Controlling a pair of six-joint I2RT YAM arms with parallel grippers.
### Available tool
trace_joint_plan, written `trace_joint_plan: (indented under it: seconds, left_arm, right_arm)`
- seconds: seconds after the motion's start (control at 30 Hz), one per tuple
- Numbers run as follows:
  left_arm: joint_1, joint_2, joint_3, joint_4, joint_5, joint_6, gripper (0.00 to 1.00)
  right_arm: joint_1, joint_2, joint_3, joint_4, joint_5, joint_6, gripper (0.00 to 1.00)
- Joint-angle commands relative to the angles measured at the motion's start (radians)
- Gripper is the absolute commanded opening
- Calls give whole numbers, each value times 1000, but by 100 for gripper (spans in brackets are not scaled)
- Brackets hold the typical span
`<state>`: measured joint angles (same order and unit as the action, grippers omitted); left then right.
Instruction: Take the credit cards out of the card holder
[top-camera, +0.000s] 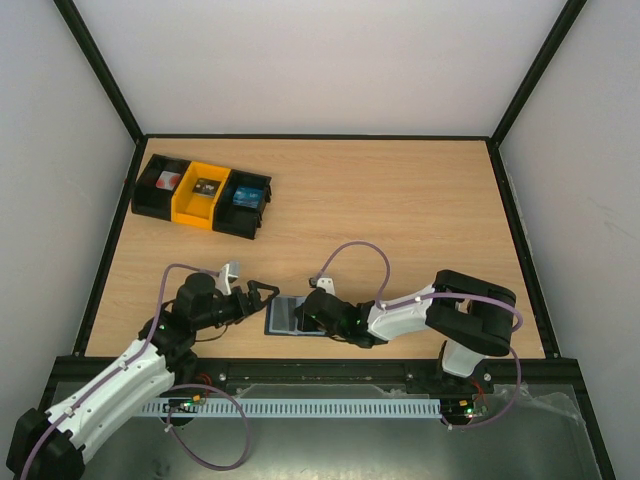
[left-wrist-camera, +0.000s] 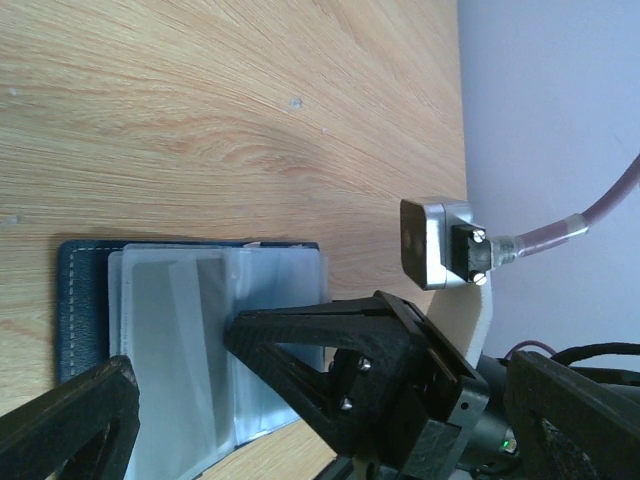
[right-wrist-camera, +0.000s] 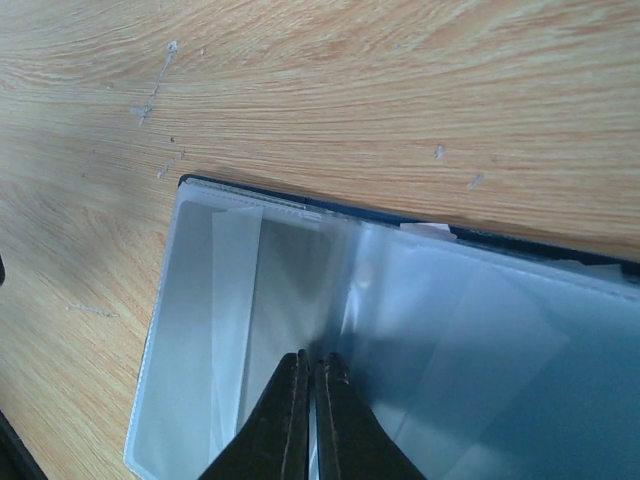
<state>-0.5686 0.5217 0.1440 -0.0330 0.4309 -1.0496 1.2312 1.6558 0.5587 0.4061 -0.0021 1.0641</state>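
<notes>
The dark blue card holder (top-camera: 285, 317) lies open on the wooden table, its clear plastic sleeves fanned out. It also shows in the left wrist view (left-wrist-camera: 85, 300) and the right wrist view (right-wrist-camera: 400, 300). My right gripper (top-camera: 306, 318) rests on the sleeves, its jaws shut with a thin pale leaf of sleeve between the tips (right-wrist-camera: 312, 358); from the left wrist view it shows as a black wedge (left-wrist-camera: 240, 335). My left gripper (top-camera: 262, 292) is wide open just left of the holder, its fingers (left-wrist-camera: 80, 415) astride it and touching nothing. Pale rectangles show inside the sleeves; I cannot make out any card clearly.
A row of black and yellow bins (top-camera: 205, 195) with small items stands at the back left. The right arm's wrist camera and purple cable (left-wrist-camera: 440, 243) hang above the holder. White walls close in the table on three sides.
</notes>
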Motion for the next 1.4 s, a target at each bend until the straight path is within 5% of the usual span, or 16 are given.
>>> trace_joint_plan:
  seconds: [0.0, 0.57, 1.37]
  left_arm:
    - [-7, 30, -20, 101, 39, -29, 100]
    - [-24, 179, -58, 263, 45, -37, 100]
    - [-25, 135, -72, 205, 16, -56, 100]
  right_arm:
    - [6, 17, -53, -25, -11, 10, 4]
    - [5, 7, -19, -100, 30, -12, 4]
    - [6, 2, 20, -201, 58, -25, 9]
